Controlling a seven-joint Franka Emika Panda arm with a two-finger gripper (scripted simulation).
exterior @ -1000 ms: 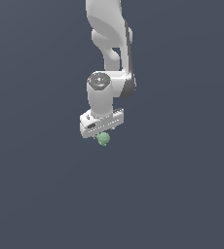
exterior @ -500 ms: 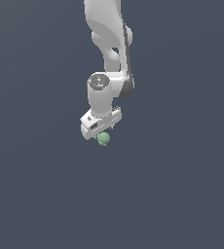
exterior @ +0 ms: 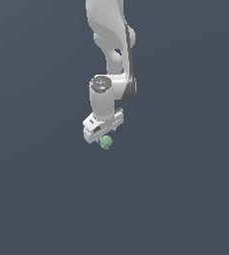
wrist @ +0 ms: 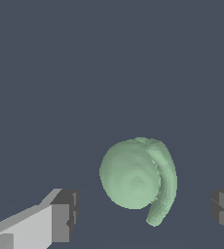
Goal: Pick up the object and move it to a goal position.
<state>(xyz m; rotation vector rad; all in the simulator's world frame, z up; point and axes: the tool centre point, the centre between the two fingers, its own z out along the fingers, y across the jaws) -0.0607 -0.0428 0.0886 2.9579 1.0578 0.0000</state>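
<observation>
While the white arm (exterior: pixel 111 45) hangs straight down over the plain dark ground, the pincer (wrist: pixel 143 214) stands spread, one grey fingertip (wrist: pixel 65 214) well off each flank of the object (wrist: pixel 136 177) and neither touching it. In the exterior view the object (exterior: pixel 105 142) sits just below the pincer head. It is a pale green rounded lump with a curved ridge along one side, barely longer than wide; that ridge runs crosswise to the line between the fingertips
</observation>
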